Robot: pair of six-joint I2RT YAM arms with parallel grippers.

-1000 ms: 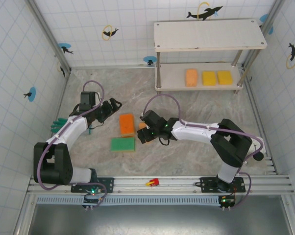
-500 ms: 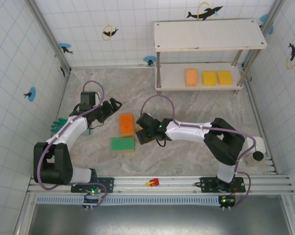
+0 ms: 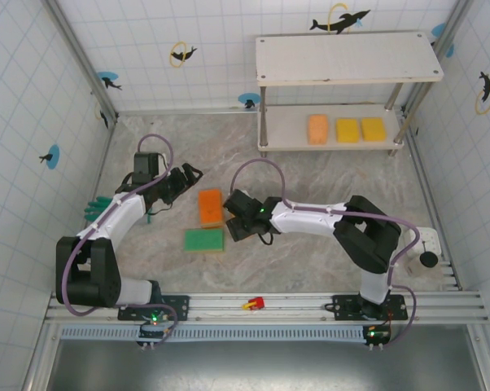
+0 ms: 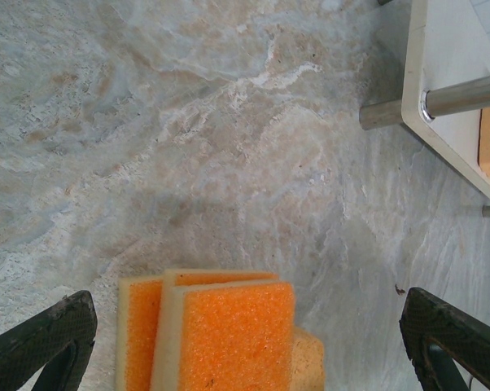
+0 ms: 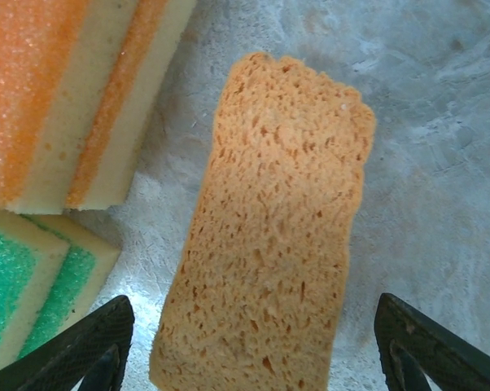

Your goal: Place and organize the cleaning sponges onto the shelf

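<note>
1. Two stacked green sponges [image 5: 33, 285] lie just beside the open right pincer [image 5: 249, 350].
2. One pale orange sponge [image 5: 273, 220] lies between its jaws, clear of both.
3. Two stacked orange sponges [image 3: 210, 207] lie just ahead of the open left pincer [image 4: 247, 342].
4. Three shelved sponges [image 3: 347, 129] line the lower board of the shelf [image 3: 347, 57], well beyond both pincers.
5. Marbled desk [image 3: 310, 179], tiled walls [image 3: 212, 32].

Right gripper [image 5: 251, 330] stayed over the pale sponge [image 5: 273, 228], jaws perhaps narrowing.
</note>
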